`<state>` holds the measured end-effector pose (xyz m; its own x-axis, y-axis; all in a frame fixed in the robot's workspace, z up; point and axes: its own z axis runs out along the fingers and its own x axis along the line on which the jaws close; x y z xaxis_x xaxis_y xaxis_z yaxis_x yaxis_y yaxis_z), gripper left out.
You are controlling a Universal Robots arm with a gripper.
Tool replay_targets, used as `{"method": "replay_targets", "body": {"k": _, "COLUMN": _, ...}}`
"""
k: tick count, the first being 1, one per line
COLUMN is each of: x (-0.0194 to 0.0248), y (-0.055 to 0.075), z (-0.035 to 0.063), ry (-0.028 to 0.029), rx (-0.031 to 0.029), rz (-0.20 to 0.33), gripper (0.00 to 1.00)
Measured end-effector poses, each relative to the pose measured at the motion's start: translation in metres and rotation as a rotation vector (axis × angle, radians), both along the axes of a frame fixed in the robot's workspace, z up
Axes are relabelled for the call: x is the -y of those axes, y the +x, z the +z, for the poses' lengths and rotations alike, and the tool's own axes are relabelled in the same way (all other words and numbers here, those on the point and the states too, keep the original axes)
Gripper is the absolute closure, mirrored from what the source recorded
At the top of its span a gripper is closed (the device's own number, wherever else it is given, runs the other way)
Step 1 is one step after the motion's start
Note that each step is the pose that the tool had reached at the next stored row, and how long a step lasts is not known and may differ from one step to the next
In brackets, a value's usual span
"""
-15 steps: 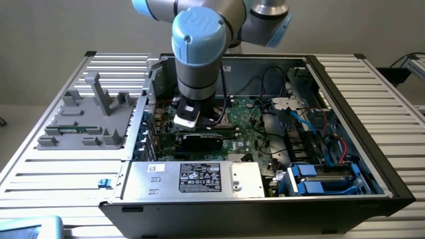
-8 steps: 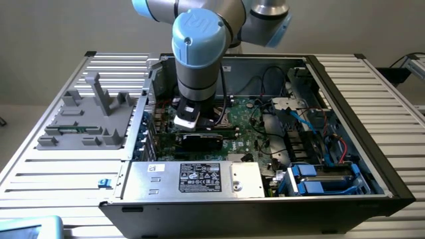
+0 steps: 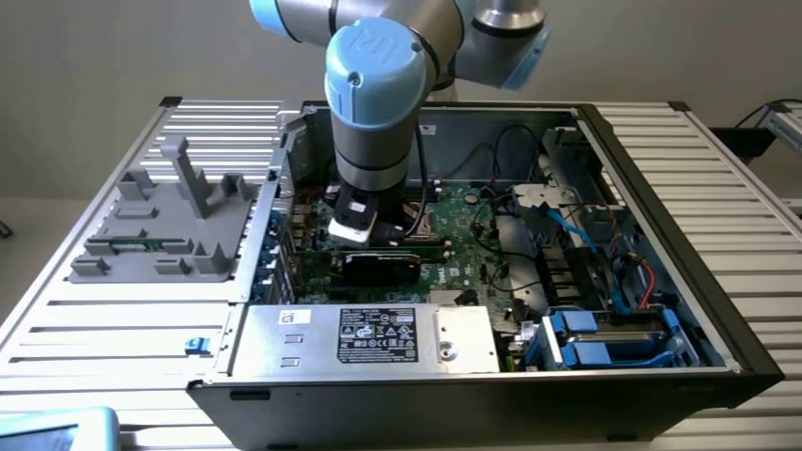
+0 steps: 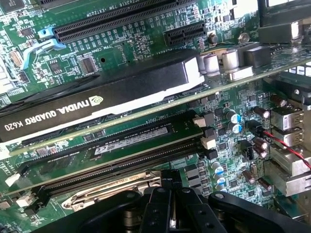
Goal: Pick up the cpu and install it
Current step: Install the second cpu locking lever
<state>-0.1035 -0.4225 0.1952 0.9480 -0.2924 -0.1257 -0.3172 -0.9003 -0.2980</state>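
My gripper [image 3: 376, 233] hangs low inside the open computer case, over the green motherboard [image 3: 470, 240] and just behind the black graphics card [image 3: 379, 265]. In the wrist view its black fingers [image 4: 160, 194] stand together, shut, with nothing visible between them. Their tips hover close to a silvery metal frame with a wire lever [image 4: 116, 187] on the board. Past that frame run long memory slots [image 4: 121, 153] and the Nvidia Quadro card [image 4: 97, 94]. The cpu is hidden or out of view.
A grey parts fixture [image 3: 163, 225] with a green memory stick [image 3: 135, 246] sits on the slatted table at the exterior view's left. Case walls [image 3: 664, 216], the power supply box [image 3: 363, 334], cables [image 3: 564, 225] and blue drive bays [image 3: 602, 343] hem in the board.
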Motion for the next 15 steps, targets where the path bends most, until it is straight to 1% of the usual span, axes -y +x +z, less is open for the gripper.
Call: {"method": "replay_targets", "body": {"k": 15, "x": -0.0013, "y": -0.0010, "z": -0.0030, "ry": 0.0000, "rx": 0.0000, "rz": 0.000, "gripper": 0.89}}
